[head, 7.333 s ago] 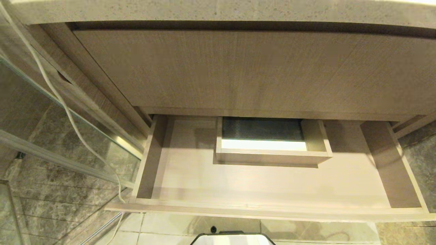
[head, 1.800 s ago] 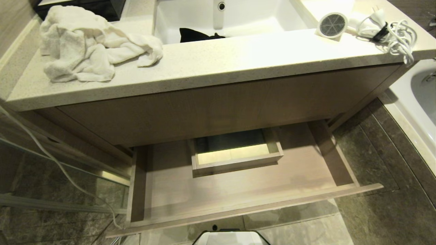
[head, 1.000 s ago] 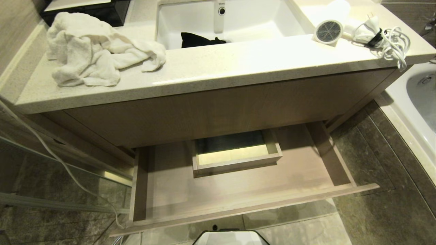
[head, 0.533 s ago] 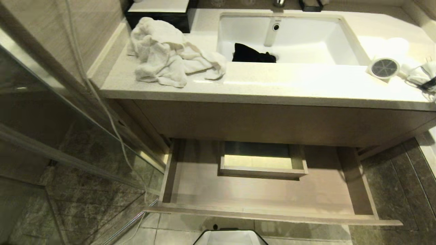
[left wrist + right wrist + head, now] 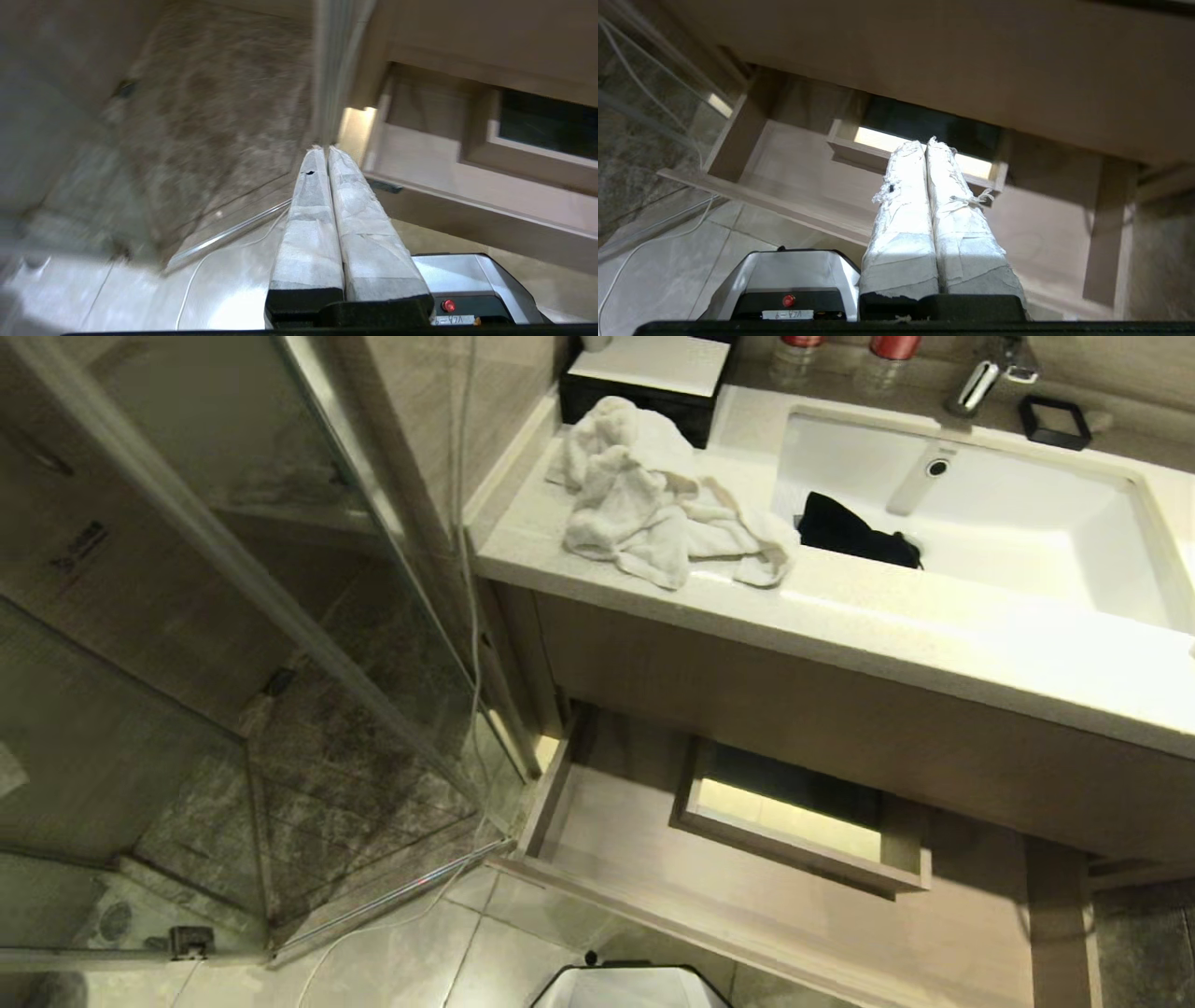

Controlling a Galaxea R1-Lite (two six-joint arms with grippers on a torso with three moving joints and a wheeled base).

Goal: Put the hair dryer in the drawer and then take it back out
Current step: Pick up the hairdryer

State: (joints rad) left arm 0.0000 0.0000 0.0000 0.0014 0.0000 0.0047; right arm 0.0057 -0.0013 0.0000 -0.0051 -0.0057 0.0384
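The drawer [image 5: 644,859] stands pulled out below the vanity, light-brown wood grain, with nothing lying in it and a boxed cut-out [image 5: 803,821] at mid-back. It also shows in the left wrist view as the drawer [image 5: 444,172] and in the right wrist view as the drawer [image 5: 794,163]. The hair dryer is out of view. My left gripper [image 5: 325,148] is shut on nothing, parked low over the floor near the drawer's left corner. My right gripper [image 5: 924,141] is shut too, holding nothing, parked in front of the drawer's cut-out.
A crumpled white towel [image 5: 653,504] lies on the pale countertop [image 5: 934,635] beside a white sink [image 5: 1008,523] holding a black cloth [image 5: 854,534]. A glass shower partition [image 5: 233,616] with a thin white cable [image 5: 467,616] stands to the left. My base [image 5: 630,989] shows below.
The whole view has swung left and risen. The hair dryer on the counter's right end has slipped out of frame and more of the shower glass has come in. Neither arm has moved.
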